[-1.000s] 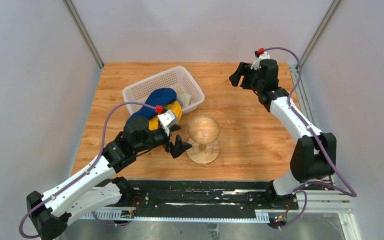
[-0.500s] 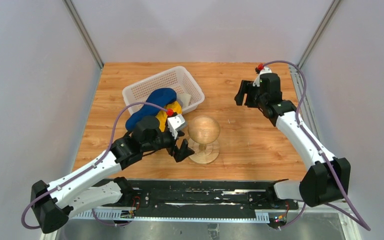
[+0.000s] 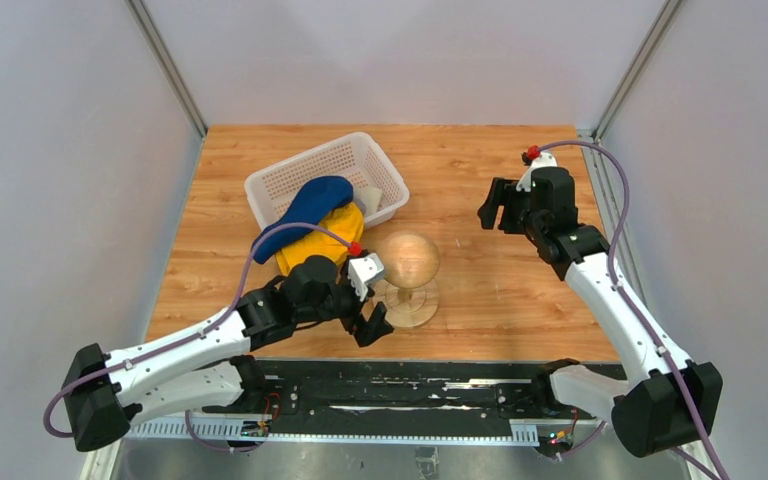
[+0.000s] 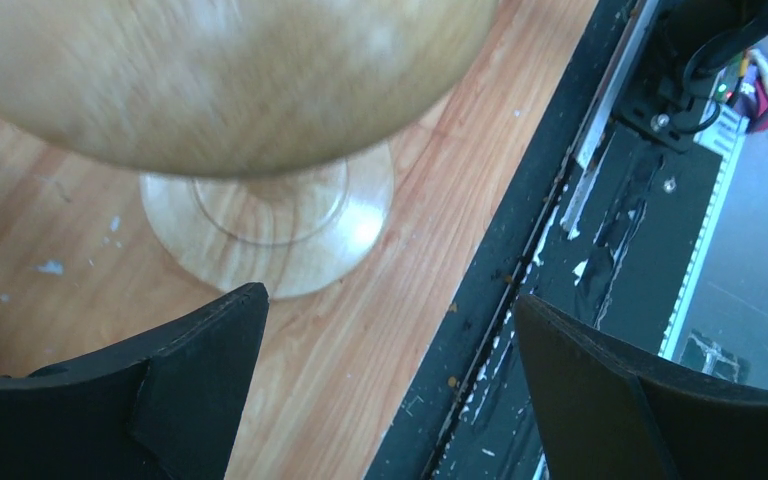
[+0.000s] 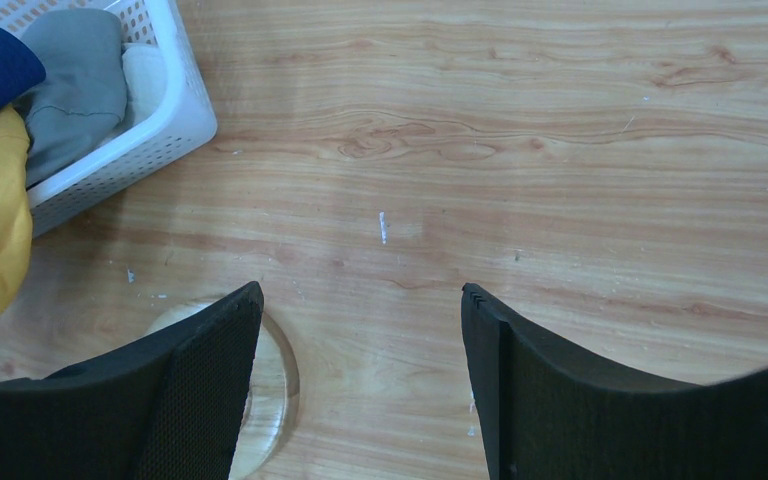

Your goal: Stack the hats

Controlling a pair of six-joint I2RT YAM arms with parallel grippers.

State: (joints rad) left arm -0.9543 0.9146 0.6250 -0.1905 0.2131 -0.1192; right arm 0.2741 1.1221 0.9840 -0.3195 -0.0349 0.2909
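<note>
Task looks at very start: wooden stand point(image 3: 407, 262) carries no hat, no orderly stack seen. Navy hat point(image 3: 310, 203) and yellow hat point(image 3: 315, 243) hang over near rim of basket point(image 3: 360, 150), far left. Grey hat point(image 5: 80, 80) and beige hat point(image 5: 145, 85) lie inside; dark red one not visible. Left gripper point(image 3: 372, 318) spread wide, holds nothing, just near-left of stand base. Right gripper point(image 3: 495, 207) also spread, holds nothing, above table point(image 3: 480, 290) at right. All stacking remains.

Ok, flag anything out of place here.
The navy hat and yellow hat spill over the near rim of the white basket onto the table instead of lying inside; nothing else stands out.
</note>
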